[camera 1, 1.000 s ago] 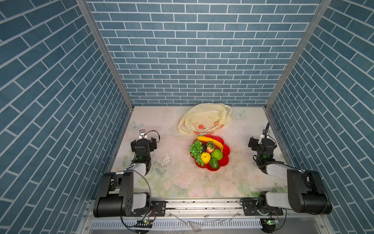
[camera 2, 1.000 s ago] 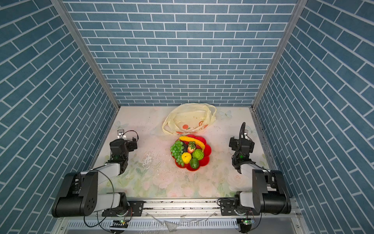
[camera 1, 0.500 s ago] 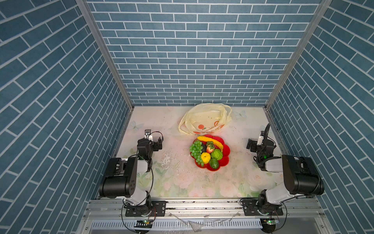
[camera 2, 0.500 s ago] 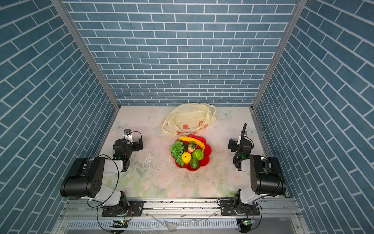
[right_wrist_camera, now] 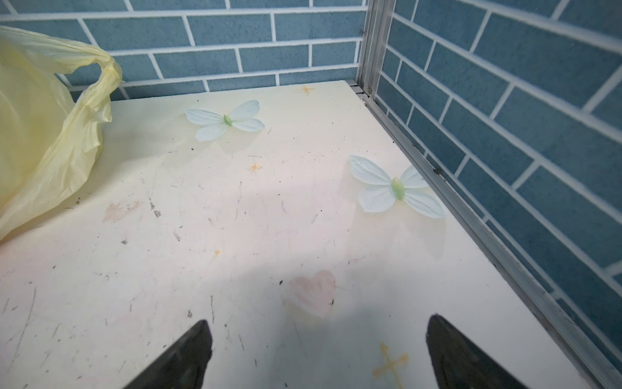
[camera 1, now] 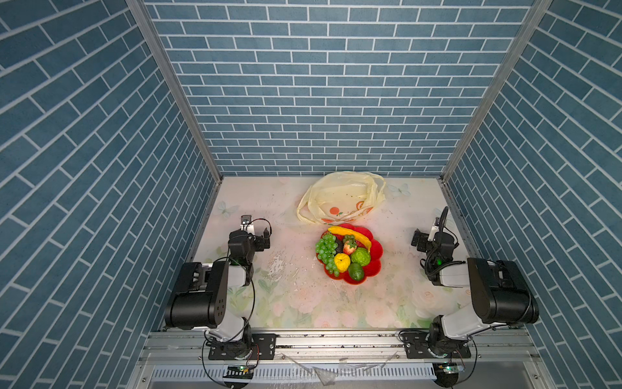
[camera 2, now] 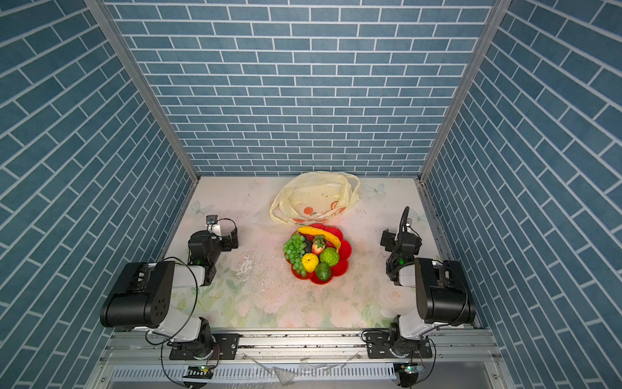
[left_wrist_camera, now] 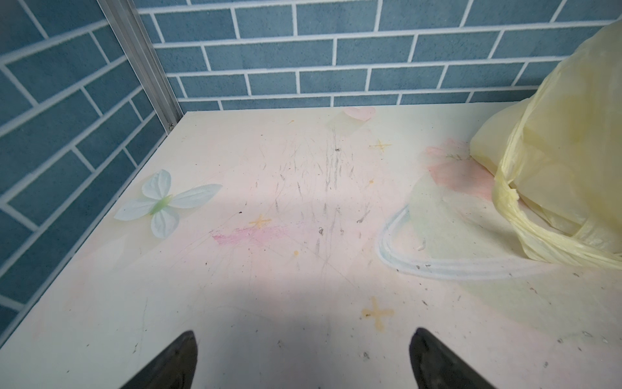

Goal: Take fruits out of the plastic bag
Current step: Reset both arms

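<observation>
All small toy fruits (camera 1: 343, 252) in view lie heaped on a red flower-shaped plate (camera 1: 377, 251) at mid-tabletop (camera 1: 303, 303). The slack, crinkly cream-yellow plastic bag (camera 1: 340, 195) lies just behind it by the back wall and looks emptied, so little seems left to do. Both the left end effector (left_wrist_camera: 303, 336) and right end effector (right_wrist_camera: 316, 326) are spread wide and empty. They sit near the side walls, with bare tabletop between each and the plate.

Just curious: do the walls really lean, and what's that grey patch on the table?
Both top views: wide lens likely splays the brick walls. Left wrist view: soft shadow on the table before the left gripper. Right wrist view: the same.
</observation>
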